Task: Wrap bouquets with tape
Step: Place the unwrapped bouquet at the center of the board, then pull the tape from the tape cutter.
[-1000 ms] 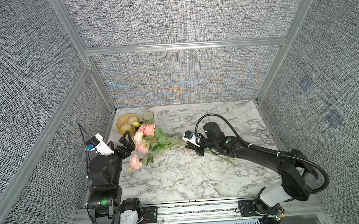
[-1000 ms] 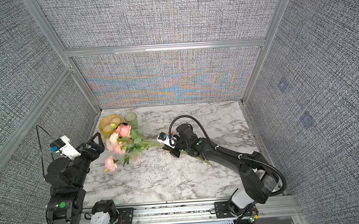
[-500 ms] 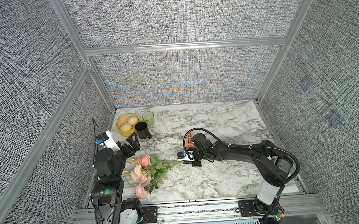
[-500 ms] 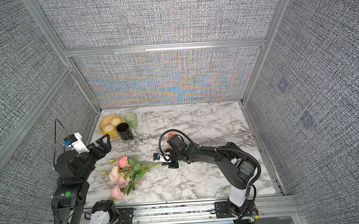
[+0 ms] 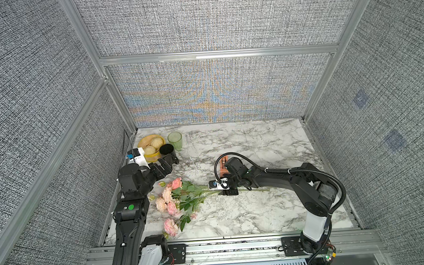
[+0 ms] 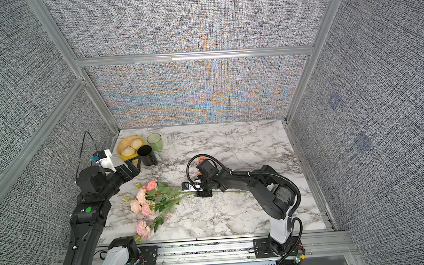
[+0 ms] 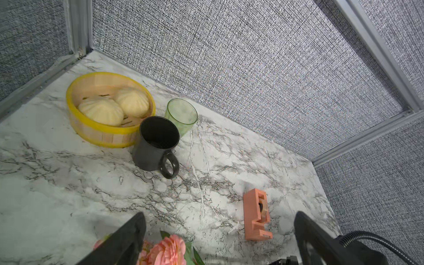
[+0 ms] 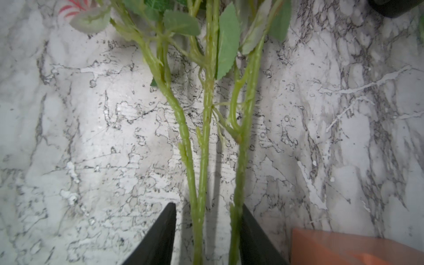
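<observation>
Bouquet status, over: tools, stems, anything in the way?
Left tool open, empty. Right tool open, straddling the bouquet stems on the table. Tape dispenser close beside right tool, not blocking.

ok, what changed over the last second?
The right pincer carried the bouquet from beside the basket toward the near edge, laid it on the marble and loosened off the stems. The left pincer stayed open; tape dispenser, mug, cup and basket did not move.

Black arms (image 5: pixel 271 177), white lower links (image 5: pixel 312 229).
Looping black cable (image 5: pixel 215 167) behind right hand (image 5: pixel 231 192); white camera block (image 5: pixel 138 156) behind left hand (image 5: pixel 167 162).
</observation>
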You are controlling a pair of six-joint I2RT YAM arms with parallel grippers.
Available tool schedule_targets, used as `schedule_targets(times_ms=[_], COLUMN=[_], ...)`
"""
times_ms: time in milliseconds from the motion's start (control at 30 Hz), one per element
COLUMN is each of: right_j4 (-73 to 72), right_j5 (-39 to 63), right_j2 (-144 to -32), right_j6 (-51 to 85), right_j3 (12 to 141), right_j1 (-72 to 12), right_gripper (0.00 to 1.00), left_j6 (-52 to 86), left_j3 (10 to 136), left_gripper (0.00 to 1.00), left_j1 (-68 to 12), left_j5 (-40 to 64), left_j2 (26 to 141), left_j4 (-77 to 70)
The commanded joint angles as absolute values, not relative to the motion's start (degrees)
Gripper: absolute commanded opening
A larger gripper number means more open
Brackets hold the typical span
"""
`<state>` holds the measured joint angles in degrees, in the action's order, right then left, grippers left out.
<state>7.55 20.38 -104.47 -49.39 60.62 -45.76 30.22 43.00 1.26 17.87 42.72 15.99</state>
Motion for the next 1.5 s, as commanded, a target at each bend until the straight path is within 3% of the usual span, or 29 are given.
schedule_targets(times_ms=[0,233,367,433,533,633,867,1200,1333,1467], right_j4=[10.33,10.78,6.81,13.41,23.96,18.03,10.93,9.32,9.96,10.28], right_j5=[20.22,18.58,6.61,3.3,9.9,18.84,23.26,22.68,21.47,20.33], right_j2=[-101.65,-89.21,-86.18,-87.55,-91.46,-92.91,-96.38,-102.15,-104.59,-105.98], right_j6=[-49.15,-37.56,-11.04,5.05,23.08,34.09,38.76,39.16,38.66,38.27], right_j3=[60.79,57.89,58.98,63.68,70.41,66.96,64.92,67.38,69.07,70.19], right_j1=[-45.84,-45.88,-44.89,-42.74,-37.44,-33.56,-32.41,-32.67,-32.69,-32.83], right_gripper=[0.51,0.65,0.68,0.68,0.64,0.56,0.45,0.35,0.28,0.28], left_j6=[28.93,27.05,25.09,24.08,24.15,26.15,30.86,36.83,38.74,39.29], left_j3=[43.81,45.62,48.57,50.51,53.77,57.3,64.03,66.39,65.92,65.92], left_gripper=[1.0,0.98,0.91,0.88,0.83,0.8,0.7,0.39,0.34,0.31], left_j1=[1.08,-1.79,-7.37,-11.14,-15.95,-19.97,-25.53,-27.25,-27.23,-27.25], left_j5=[20.5,20.75,19.66,18.53,18.24,17.9,22.14,29.06,30.65,30.95], left_j2=[44.03,48.43,54.19,58.19,65.82,73.87,89.42,102.91,105.59,107.37], left_j4=[14.32,14.88,16.38,17.17,17.32,16.7,9.99,2.0,-0.92,-1.78])
